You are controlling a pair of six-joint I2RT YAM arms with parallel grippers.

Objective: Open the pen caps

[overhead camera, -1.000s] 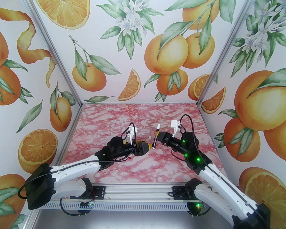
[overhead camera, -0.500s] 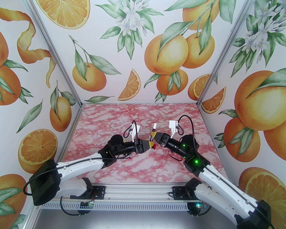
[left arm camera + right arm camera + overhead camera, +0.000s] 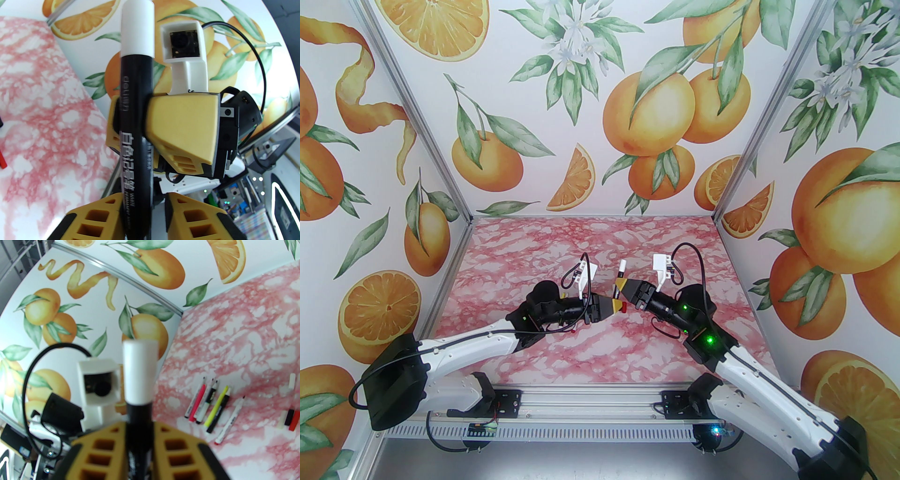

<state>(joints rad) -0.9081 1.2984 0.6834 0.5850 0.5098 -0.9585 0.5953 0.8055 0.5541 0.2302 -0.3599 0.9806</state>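
A pen (image 3: 134,112) with a black barrel stands nearly upright above the table's middle. My right gripper (image 3: 131,119) (image 3: 139,427) (image 3: 621,287) is shut on the middle of its barrel. Its white pen cap (image 3: 137,28) (image 3: 140,371) (image 3: 621,267) sticks up above the right fingers. My left gripper (image 3: 144,199) (image 3: 615,305) has its jaws drawn in around the barrel's lower end. One finger touches the barrel and a thin gap shows at the other. Several uncapped pens (image 3: 211,408) lie in a row on the table, with loose caps (image 3: 289,418) beside them.
The marble-patterned table (image 3: 590,234) is walled on three sides by orange-print panels. A red cap (image 3: 622,307) shows just past the left fingertips. Another white cap (image 3: 292,380) lies apart from the row. The arm bases stand at the near rail (image 3: 581,403).
The right gripper has carried the pen left and a little lower. The left gripper has moved up to the pen, and its jaws have narrowed from wide open to almost touching the barrel.
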